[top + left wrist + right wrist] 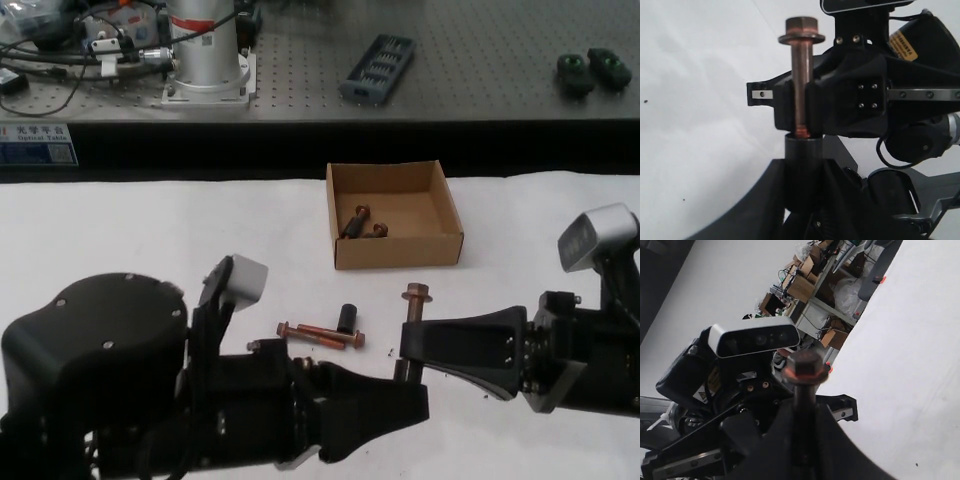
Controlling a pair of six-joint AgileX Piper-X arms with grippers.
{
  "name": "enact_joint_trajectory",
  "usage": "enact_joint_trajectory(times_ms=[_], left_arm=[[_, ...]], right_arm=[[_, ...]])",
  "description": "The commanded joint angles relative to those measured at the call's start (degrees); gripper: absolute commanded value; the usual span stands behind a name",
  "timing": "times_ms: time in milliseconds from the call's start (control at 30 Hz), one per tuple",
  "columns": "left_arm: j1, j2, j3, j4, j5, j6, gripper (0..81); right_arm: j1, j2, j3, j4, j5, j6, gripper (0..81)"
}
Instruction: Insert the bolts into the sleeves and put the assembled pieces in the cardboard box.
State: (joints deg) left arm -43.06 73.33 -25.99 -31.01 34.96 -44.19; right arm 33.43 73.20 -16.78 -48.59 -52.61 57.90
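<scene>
My right gripper [408, 340] is shut on a copper bolt [414, 300], holding it upright with the head on top. Directly under it, my left gripper [804, 175] is shut on a black sleeve [803, 150]. The bolt [802, 80] has its tip right at the sleeve's mouth. In the right wrist view the bolt head [804, 367] rises between my right gripper's [804, 427] fingers. Loose copper bolts [320, 334] and a black sleeve [348, 318] lie on the white cloth just left of the grippers. The cardboard box [400, 255] behind them holds assembled pieces [358, 222].
Behind the white cloth runs a perforated metal bench with a silver cylinder [205, 45], a dark ribbed block [378, 67] and two small dark-green parts [592, 72]. The left arm's bulky base [95, 370] takes up the front left.
</scene>
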Motion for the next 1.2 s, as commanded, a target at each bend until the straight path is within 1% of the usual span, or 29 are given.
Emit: enact_joint_trajectory(times_ms=[0,33,67,133,167,200,233,300,400,500,667,800,967,1067,1167], left_arm=[[0.37,0.53,-1.91,-2.22,-2.25,2.42,0.6],[0.37,0.53,-1.95,-2.22,-2.40,3.02,0.6],[0.37,0.53,-1.92,-2.22,-2.75,3.49,0.6],[0.37,0.53,-1.92,-2.22,-2.99,4.42,0.6],[0.37,0.53,-1.92,-2.22,-3.13,4.86,0.6],[0.37,0.53,-1.92,-2.37,-3.46,5.45,0.6],[0.37,0.53,-1.92,-2.74,-4.05,6.21,0.6],[0.37,0.53,-1.92,-4.03,-5.91,7.78,0.6],[0.37,0.53,-1.92,-8.07,-10.52,9.91,0.6],[0.37,0.78,-1.92,-13.97,-15.07,11.16,0.6],[0.37,1.65,-1.92,-19.47,-16.90,9.29,0.6],[0.37,1.64,-1.92,-22.92,-20.59,9.39,0.6],[0.37,1.64,-1.92,-21.52,-20.60,9.85,0.6],[0.92,1.78,-2.70,-14.29,-19.77,12.05,0.6],[2.77,3.57,-6.09,-6.15,-14.44,18.97,0.6]], right_arm=[[0.48,0.02,-0.16,-6.24,-6.25,-0.13,4.0],[0.11,-0.08,-0.16,-6.38,-6.25,0.21,10.1],[-0.35,-0.09,-0.30,-6.11,-6.25,1.19,18.0],[-1.28,-0.09,-0.30,-5.72,-6.25,4.07,36.7],[-1.75,-0.09,-0.30,-5.75,-6.25,5.63,43.9],[-2.07,-0.09,-0.30,-5.92,-6.25,6.88,47.1],[-2.15,-0.22,-0.30,-6.25,-6.25,7.41,46.8],[-2.20,-0.50,-0.30,-8.46,-6.25,8.68,43.3],[-2.32,-0.96,-1.21,-10.71,-6.25,11.85,39.4],[-2.29,-1.76,-3.00,-10.92,-5.42,13.71,39.1],[-2.40,-2.40,-7.06,-9.83,-4.48,14.49,39.1],[-2.61,-2.53,-7.47,-8.39,-4.76,14.49,39.1],[-3.37,-2.53,-7.26,-3.67,-5.23,11.58,38.3],[-4.18,-2.53,-7.26,3.15,-5.23,6.79,31.9],[-4.71,-2.53,-7.26,15.07,-4.85,1.51,23.7]])
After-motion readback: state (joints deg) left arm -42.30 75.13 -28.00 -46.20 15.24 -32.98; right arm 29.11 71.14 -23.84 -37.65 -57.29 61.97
